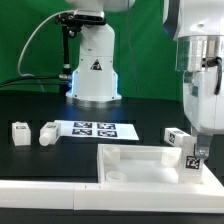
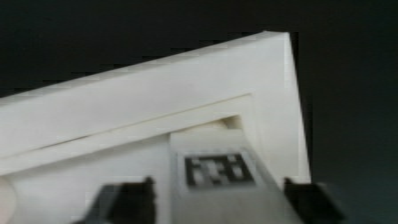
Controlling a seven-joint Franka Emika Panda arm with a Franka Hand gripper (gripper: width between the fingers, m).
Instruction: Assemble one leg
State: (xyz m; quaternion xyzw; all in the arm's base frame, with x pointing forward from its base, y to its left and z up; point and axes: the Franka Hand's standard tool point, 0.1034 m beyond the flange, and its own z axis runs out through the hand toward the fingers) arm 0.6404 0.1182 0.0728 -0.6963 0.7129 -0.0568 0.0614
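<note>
My gripper hangs over the corner of the large flat white square piece on the exterior view's right. It is opening around the leg, a short white post with a square marker tag, upright at that corner. In the wrist view the leg shows its tag between my two dark fingers, with the gripper just above the rimmed corner of the white piece. The leg's lower end is hidden.
Two loose white legs lie on the black table at the exterior view's left. Another lies just behind my gripper. The marker board lies at the middle, with the robot base behind it.
</note>
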